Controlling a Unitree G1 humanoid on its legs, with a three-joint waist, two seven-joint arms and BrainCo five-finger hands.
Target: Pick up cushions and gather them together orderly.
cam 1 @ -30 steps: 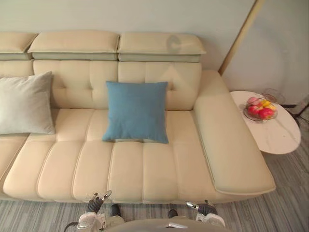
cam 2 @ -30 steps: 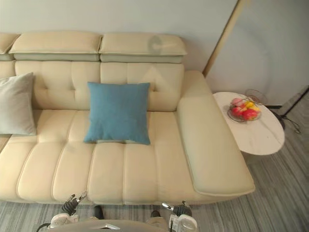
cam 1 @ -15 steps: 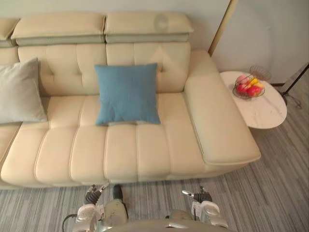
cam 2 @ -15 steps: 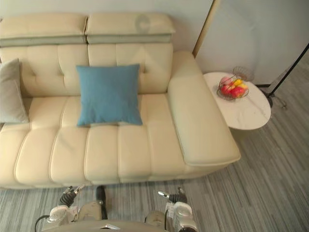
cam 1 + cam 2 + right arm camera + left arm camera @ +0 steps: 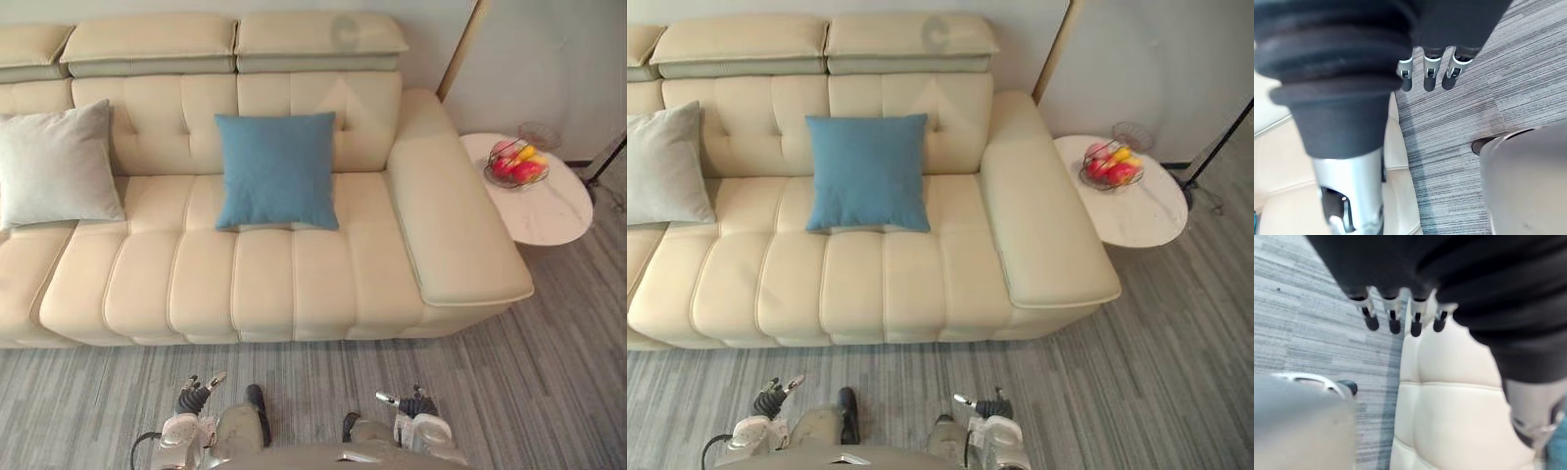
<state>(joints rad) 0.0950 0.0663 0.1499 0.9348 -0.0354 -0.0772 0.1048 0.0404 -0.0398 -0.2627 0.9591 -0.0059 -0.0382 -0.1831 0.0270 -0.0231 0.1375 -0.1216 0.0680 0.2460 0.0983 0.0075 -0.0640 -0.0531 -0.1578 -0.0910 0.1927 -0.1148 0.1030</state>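
Stood before sofa (image 5: 294, 284) with cushions not yet gathered.

Held left robot hand (image 5: 194, 399) and right robot hand (image 5: 415, 403) low over the floor (image 5: 549, 392), short of the seat's front edge, fingers straight and apart, clasping nothing. Found blue cushion (image 5: 276, 170) propped upright against the backrest near mid-seat. Found grey cushion (image 5: 57, 164) leaning on the backrest well apart to its left. Touched neither. Judged none of the task done: no cushion lifted, none set beside the other. Left to do, by this reading: close in on the sofa, take one cushion, likely the blue as the nearer, carry it across and set the pair side by side against the backrest, upright and squared. Saw a fruit bowl (image 5: 516, 166) on a round worktop (image 5: 549, 211) beyond the armrest, no part of the job.
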